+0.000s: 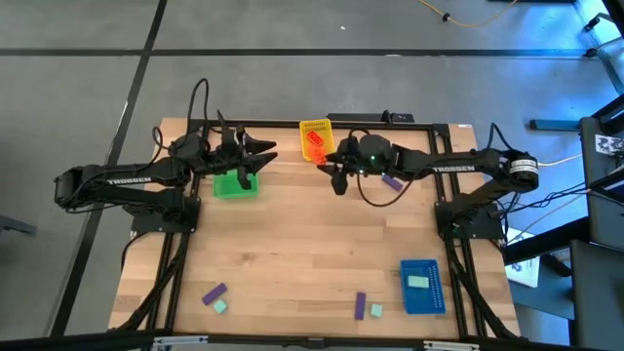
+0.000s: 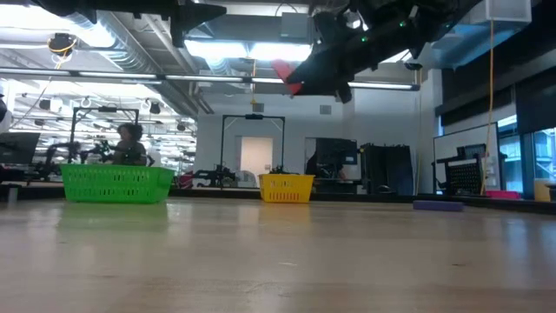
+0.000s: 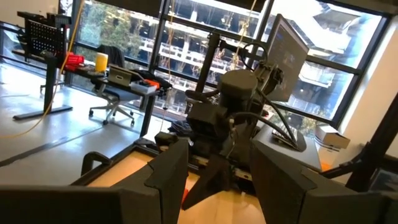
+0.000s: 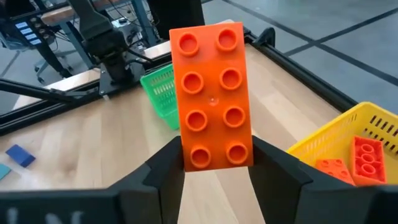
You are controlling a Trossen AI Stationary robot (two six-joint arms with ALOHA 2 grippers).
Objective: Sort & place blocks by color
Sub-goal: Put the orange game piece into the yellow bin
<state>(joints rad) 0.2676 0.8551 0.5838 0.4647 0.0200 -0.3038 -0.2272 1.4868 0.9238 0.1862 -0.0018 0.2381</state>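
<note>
My right tool (image 4: 216,167) is clamped on an orange block (image 4: 213,96), up in the air just beside the yellow tray (image 1: 315,132) at 12 o'clock. I should slide it right over the tray, go low, then let go, so it lands with the two orange blocks (image 4: 354,162) inside. My left tool (image 1: 255,151) waits, fingers apart, over the green tray (image 1: 234,187) at 10 o'clock. Purple and mint blocks (image 1: 214,296) lie on the counter (image 1: 312,244) near 6 o'clock.
</note>
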